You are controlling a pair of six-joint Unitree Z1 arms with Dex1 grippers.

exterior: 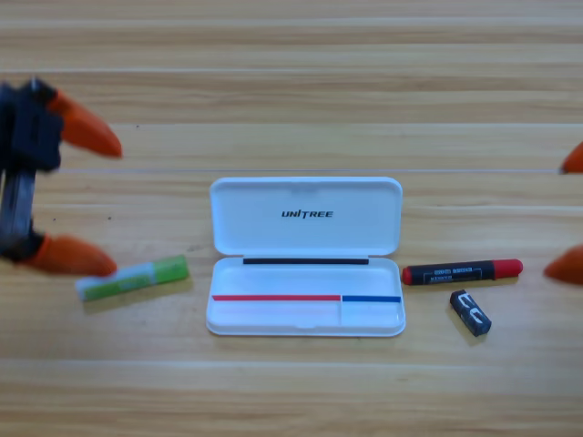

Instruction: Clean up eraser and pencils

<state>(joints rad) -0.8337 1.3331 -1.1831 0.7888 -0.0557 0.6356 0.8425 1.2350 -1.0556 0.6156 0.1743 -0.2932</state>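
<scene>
1. Nearest the bottom edge: eraser point(470, 312), a small black block with white curved marks, flat on the wooden surface point(291, 391), tilted, just below the red pencil's middle and just right of the case.
2. Next up: white case point(239, 320), hard glossy plastic with rounded corners, lid laid open and flat toward the top; nothing of the task inside its tray yet.
3. Level with the tray, right side: red pencil point(463, 270), short thick stick with a black printed band, long axis running left to right, just beside the case's right wall.
4. Level with the tray, left side: green pencil point(133, 279), light green with a whitish translucent end, long axis almost left to right, whitish end leftward and slightly lower.
5. Further up on the left: left claw point(86, 196), orange jaws spread wide, lower tip just above the whitish end, not gripping. Slightly farther from the green pencil, which lies down and right of it.
6. At the right edge: right claw point(571, 211), only two orange tips showing, spread apart, well right of the red pencil and eraser.
</scene>
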